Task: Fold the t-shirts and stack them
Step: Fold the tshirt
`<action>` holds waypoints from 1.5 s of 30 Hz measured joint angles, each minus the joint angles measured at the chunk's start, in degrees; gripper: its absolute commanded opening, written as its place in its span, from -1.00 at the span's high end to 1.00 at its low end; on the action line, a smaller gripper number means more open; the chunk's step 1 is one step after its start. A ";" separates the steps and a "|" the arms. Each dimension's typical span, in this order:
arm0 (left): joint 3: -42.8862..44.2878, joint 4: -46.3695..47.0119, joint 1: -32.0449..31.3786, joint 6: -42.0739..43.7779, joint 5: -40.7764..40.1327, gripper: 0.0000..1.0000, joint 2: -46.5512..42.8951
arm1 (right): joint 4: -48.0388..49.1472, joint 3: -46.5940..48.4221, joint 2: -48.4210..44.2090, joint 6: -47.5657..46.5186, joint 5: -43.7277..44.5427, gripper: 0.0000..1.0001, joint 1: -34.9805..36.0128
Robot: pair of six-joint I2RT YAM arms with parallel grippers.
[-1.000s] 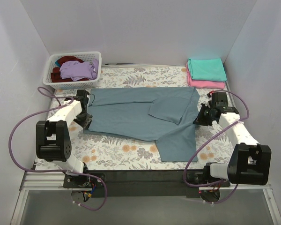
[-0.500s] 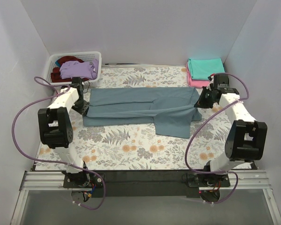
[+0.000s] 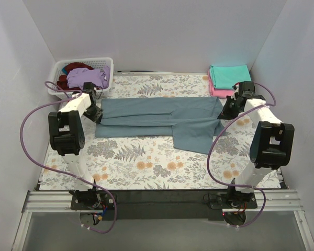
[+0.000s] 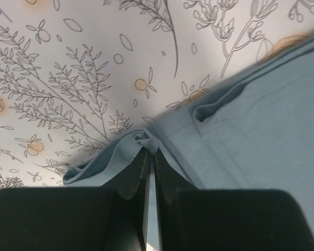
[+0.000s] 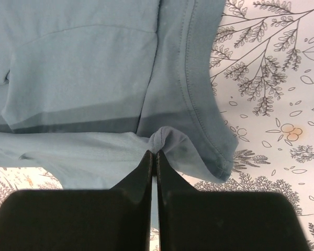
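Top external view: the slate blue-grey t-shirt [image 3: 162, 117] lies folded lengthwise across the bench [image 3: 141, 167]. The left hand [image 3: 97, 116] pinches its 9 o'clock edge; the right hand [image 3: 226, 112] pinches its 3 o'clock edge.

From above, the left gripper [image 3: 98, 115] and right gripper [image 3: 224, 113] are closed on the blue-grey t-shirt. The pink t-shirt [image 3: 227, 93] is mostly covered by the teal t-shirt [image 3: 230, 76] on top, and the dark red t-shirt [image 3: 63, 83] is half buried under the lilac t-shirt [image 3: 88, 77] in the basket [image 3: 109, 83]. On both wrist cameras the blue-grey t-shirt [image 4: 261, 120] runs off the edges, its pinched fold disappearing between the fingers [image 4: 131, 178].
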 measured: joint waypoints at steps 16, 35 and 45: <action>-2.91 5.40 -0.02 1.33 0.46 0.84 -0.04 | 2.54 -0.79 1.84 -0.26 -0.87 0.73 -1.01; -14.40 13.64 -0.55 7.65 -1.88 -0.23 -21.79 | 2.99 -6.08 -12.31 -3.39 6.12 -0.20 8.31; -27.52 16.59 -6.05 12.72 1.77 -0.22 -30.05 | 4.15 -22.47 -17.66 -1.60 7.91 -0.16 20.83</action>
